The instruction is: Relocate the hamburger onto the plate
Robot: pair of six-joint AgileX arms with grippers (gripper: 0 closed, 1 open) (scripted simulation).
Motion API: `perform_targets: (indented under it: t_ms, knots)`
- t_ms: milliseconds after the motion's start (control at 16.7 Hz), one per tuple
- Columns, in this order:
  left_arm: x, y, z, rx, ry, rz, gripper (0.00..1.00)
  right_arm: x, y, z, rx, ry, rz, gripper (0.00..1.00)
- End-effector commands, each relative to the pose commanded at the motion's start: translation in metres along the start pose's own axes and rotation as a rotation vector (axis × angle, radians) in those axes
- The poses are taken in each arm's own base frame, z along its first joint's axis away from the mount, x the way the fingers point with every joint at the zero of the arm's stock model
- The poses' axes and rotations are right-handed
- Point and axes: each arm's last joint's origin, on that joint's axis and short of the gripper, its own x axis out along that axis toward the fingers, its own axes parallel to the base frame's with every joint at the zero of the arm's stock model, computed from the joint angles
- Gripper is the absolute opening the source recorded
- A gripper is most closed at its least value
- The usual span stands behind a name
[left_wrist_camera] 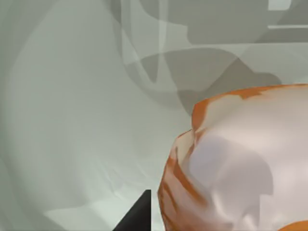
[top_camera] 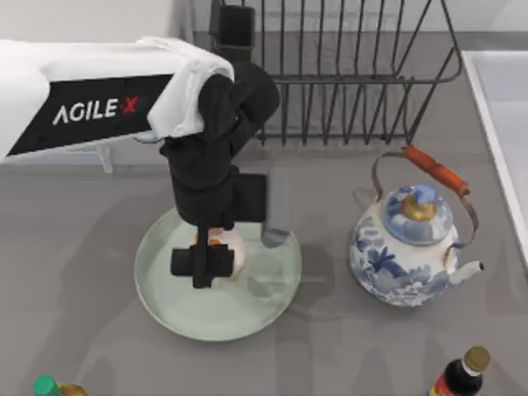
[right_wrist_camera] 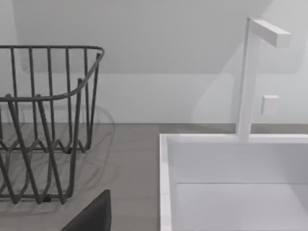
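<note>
The left gripper hangs over the plate, on the left half of the table, and its jaws pinch the hamburger by its sides, the cream bun showing just past the dark fingers above the plate's inner floor. From the left wrist view the hamburger sits close against the camera, with orange-red streaks at its edge and the pale plate spread beneath it; whether it already touches the plate I cannot tell. It looks small, light and rounded, probably soft, so I judge a gentle hold across the bun's widest middle suits it best, since a smooth dome could slip out of a grip taken high. The blue-and-white teapot stands well apart to the right, the wire rack behind. Of the right arm, its wrist view faces the rack and a white sink; I cannot tell its jaws' state.
</note>
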Motion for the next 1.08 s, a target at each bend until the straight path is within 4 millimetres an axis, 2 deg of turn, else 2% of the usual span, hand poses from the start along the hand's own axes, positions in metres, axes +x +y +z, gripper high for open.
perform_targets:
  t_ms: [60,840,1080]
  knots:
    - [0.0,0.0,0.0,0.0,0.0,0.0,0.0,0.0,0.0,0.0,0.0,0.0,0.0,1.0]
    - [0.0,0.0,0.0,0.0,0.0,0.0,0.98,0.0,0.0,0.0,0.0,0.0,0.0,1.0]
    - [0.0,0.0,0.0,0.0,0.0,0.0,1.0,0.0,0.0,0.0,0.0,0.0,0.0,1.0]
